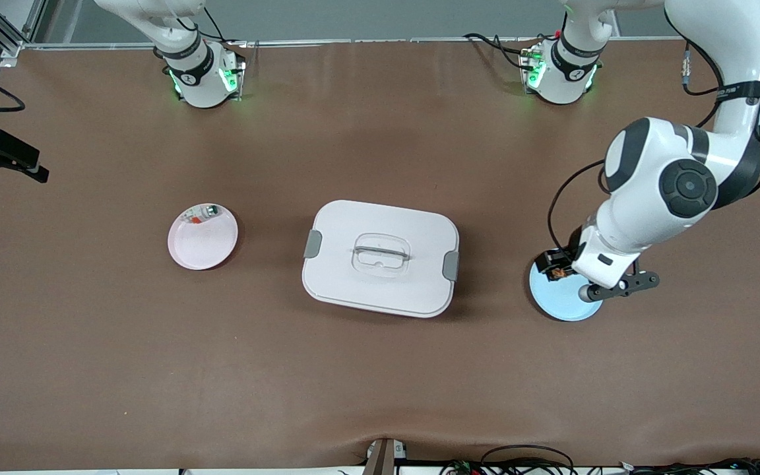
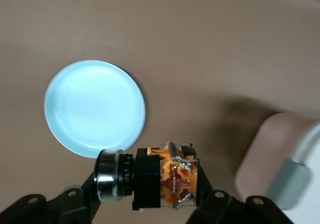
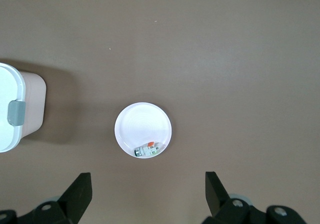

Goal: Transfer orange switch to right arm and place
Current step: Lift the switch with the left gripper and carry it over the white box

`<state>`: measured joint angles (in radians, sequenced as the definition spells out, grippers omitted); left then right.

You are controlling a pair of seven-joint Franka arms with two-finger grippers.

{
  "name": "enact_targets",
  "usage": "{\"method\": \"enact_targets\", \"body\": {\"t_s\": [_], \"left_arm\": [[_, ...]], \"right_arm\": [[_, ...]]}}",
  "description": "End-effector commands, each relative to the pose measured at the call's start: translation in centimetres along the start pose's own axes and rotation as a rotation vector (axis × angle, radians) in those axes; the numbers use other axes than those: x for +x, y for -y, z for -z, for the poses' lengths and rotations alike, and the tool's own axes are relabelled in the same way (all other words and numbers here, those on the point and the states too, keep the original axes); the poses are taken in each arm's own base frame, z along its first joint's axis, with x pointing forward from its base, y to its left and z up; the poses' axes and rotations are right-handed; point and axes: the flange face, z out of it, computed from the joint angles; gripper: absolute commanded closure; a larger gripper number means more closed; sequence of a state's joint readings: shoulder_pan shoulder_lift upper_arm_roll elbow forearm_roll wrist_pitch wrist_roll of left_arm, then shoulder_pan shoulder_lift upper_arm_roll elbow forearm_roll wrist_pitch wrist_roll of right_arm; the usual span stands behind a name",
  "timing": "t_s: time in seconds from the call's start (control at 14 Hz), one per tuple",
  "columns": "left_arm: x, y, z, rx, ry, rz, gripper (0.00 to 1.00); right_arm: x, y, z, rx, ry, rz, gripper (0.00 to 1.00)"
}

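My left gripper (image 1: 559, 270) is shut on the orange switch (image 1: 557, 272), a small black block with an orange face and a silver ring end. It hangs over the rim of the light blue plate (image 1: 568, 305). In the left wrist view the orange switch (image 2: 165, 176) lies crosswise in my left gripper (image 2: 150, 184), with the blue plate (image 2: 95, 108) empty below it. My right gripper (image 3: 147, 191) is open, nothing between its fingers (image 3: 80, 191), high over the table near a white plate (image 3: 143, 124). The right arm's hand is at the left edge of the front view.
A white lidded box (image 1: 380, 257) with grey latches stands mid-table. The pale pink-white plate (image 1: 203, 241), toward the right arm's end, holds a small silver-white part (image 1: 202, 214) with orange and green bits. My black right gripper (image 1: 4, 155) juts in at that end's table edge.
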<state>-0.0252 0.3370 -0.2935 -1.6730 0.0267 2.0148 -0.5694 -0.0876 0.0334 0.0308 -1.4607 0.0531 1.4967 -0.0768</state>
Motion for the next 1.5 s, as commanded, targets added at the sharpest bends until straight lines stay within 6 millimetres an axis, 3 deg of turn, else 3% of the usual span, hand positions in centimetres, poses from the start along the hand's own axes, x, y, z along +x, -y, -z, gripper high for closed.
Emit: {"method": "enact_targets", "body": {"t_s": [0.0, 0.14, 0.36, 0.64, 0.79, 0.93, 1.22, 1.43], "left_arm": [[-1.7, -3.0, 2.0, -0.016, 0.008, 0.083, 1.00], [-2.9, -5.3, 2.6, -0.067, 0.035, 0.160, 1.00], [-5.0, -8.4, 3.2, -0.094, 0.055, 0.235, 1.00], [-7.4, -12.5, 5.3, -0.152, 0.083, 0.384, 1.00], [-8.9, -14.6, 5.8, -0.175, 0.116, 0.478, 1.00], [-9.7, -16.6, 6.5, -0.197, 0.136, 0.578, 1.00], [-11.5, -19.9, 7.3, -0.239, 0.164, 0.773, 1.00], [-12.5, -21.7, 7.7, -0.273, 0.187, 0.902, 1.00]], "right_arm": [[-0.4, -1.1, 0.6, -0.009, -0.002, 0.001, 0.00], [-0.3, -1.3, 0.4, -0.009, -0.001, -0.005, 0.00], [0.4, -2.6, -1.4, -0.003, 0.036, -0.023, 0.00], [0.4, -3.1, -1.2, -0.005, 0.028, -0.031, 0.00], [1.1, -4.2, -2.6, 0.002, 0.054, -0.046, 0.00], [1.0, -5.4, -2.5, 0.020, 0.049, -0.037, 0.00], [0.2, -3.6, -2.8, 0.172, 0.041, -0.041, 0.00], [-1.4, -2.3, -3.3, 0.296, -0.002, -0.061, 0.00]]}}
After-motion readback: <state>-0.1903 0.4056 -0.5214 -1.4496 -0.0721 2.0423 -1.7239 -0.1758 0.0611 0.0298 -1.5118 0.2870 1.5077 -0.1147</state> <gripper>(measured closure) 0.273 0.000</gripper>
